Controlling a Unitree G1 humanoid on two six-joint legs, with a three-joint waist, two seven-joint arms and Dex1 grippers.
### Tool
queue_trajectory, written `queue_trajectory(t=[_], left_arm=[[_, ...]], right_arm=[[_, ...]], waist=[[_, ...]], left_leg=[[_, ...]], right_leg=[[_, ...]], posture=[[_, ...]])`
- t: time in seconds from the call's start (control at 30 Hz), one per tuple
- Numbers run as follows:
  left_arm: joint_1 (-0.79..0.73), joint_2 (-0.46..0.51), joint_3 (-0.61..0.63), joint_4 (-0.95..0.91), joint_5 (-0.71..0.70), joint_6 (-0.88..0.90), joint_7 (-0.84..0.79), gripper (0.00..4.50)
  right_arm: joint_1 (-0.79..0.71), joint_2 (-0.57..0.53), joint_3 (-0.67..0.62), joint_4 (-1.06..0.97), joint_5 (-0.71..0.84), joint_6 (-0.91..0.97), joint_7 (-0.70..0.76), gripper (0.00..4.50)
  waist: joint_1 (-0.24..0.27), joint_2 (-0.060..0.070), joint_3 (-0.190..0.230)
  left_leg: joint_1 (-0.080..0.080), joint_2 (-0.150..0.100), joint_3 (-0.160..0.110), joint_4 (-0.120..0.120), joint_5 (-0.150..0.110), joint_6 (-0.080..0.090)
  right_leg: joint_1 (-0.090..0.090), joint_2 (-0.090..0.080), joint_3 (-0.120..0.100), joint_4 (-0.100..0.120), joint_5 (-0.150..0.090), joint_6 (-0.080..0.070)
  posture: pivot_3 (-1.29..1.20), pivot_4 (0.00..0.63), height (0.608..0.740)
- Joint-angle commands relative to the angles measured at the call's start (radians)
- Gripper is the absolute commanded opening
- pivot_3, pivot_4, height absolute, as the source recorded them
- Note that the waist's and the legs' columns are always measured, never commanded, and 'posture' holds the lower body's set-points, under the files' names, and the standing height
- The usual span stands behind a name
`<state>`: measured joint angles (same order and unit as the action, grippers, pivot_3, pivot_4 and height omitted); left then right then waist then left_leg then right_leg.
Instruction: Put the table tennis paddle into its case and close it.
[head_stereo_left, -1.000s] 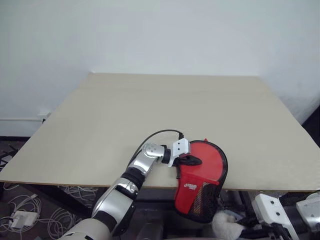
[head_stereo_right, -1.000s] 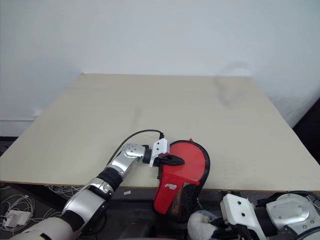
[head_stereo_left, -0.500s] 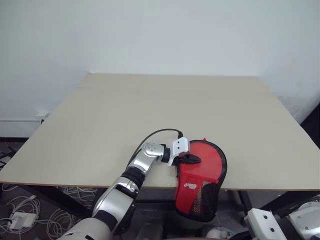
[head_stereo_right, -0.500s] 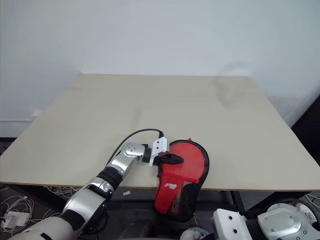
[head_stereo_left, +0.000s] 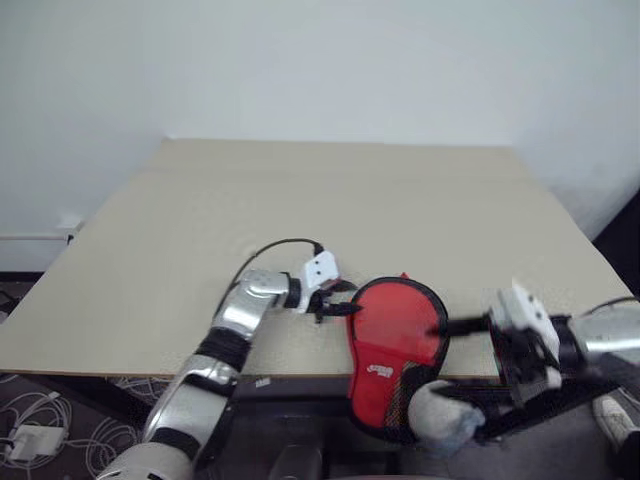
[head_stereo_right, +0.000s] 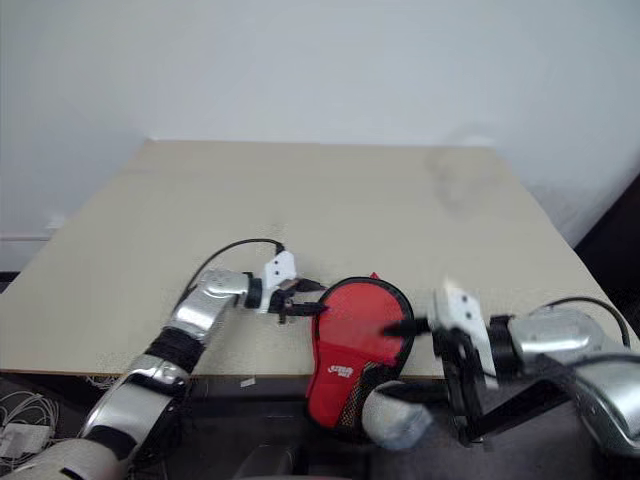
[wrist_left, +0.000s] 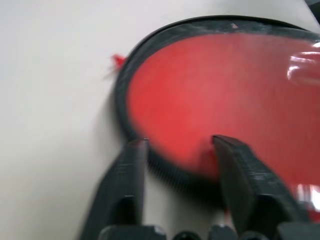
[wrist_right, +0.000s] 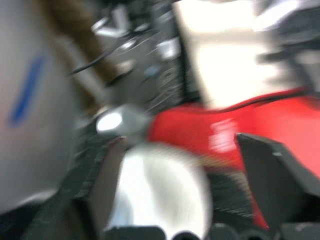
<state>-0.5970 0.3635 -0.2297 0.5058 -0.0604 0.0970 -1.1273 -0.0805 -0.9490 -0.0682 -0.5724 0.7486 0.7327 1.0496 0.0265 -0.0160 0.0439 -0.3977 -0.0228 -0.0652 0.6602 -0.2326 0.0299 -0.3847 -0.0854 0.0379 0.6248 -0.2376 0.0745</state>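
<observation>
Case (head_stereo_left: 395, 345) lies at the table's (head_stereo_left: 200, 230) near edge, narrow end overhanging; left gripper (wrist_left: 180, 150) fingers apart just beside its rim, right gripper (head_stereo_left: 455, 325) spread wide alongside; closing step likely; next needs finding the zip pull.

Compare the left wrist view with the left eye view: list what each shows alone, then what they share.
Left wrist alone: a close look at the left gripper with its fingers spread at the case's black edging.
Left eye alone: the right gripper beside the case, and the case's mesh end hanging over the table edge.
Shared: the case with its red panel, and the tabletop.
</observation>
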Motion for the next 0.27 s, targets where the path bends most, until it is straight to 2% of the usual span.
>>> queue_trajectory(t=[0.03,0.1,0.13,0.27], left_arm=[[0.017,0.091,0.127,-0.161,-0.075,0.127,0.046,3.57],[0.042,0.136,0.182,-0.208,-0.095,0.183,0.088,4.32],[0.057,0.146,0.211,-0.212,-0.092,0.184,0.131,4.45],[0.1,0.173,0.289,-0.175,-0.082,0.182,0.252,4.45]], right_arm=[[-0.088,0.066,0.007,0.094,-0.043,0.028,-0.124,4.5],[-0.125,0.11,0.01,0.14,-0.063,0.041,-0.184,4.5],[-0.129,0.128,0.017,0.155,-0.083,0.032,-0.205,4.5],[-0.159,0.207,0.045,0.23,-0.163,0.034,-0.318,4.5]], waist=[[0.0,-0.001,0.0],[0.0,0.0,0.0],[0.001,0.0,0.001],[0.005,0.001,0.0]], left_leg=[[-0.001,0.0,0.0,0.0,0.0,0.0],[-0.001,0.0,0.0,-0.001,0.0,0.0],[-0.001,0.0,0.001,-0.001,0.0,0.0],[0.0,-0.001,0.001,-0.002,0.0,0.001]], right_leg=[[-0.001,0.0,0.0,0.0,0.0,0.0],[-0.003,0.0,0.001,0.0,0.002,-0.003],[-0.003,0.0,0.001,0.001,0.003,-0.003],[-0.002,0.0,0.001,0.001,0.003,-0.003]], posture=[[0.0,0.0,0.74],[0.0,0.0,0.74],[0.0,0.0,0.74],[0.0,0.0,0.74]])
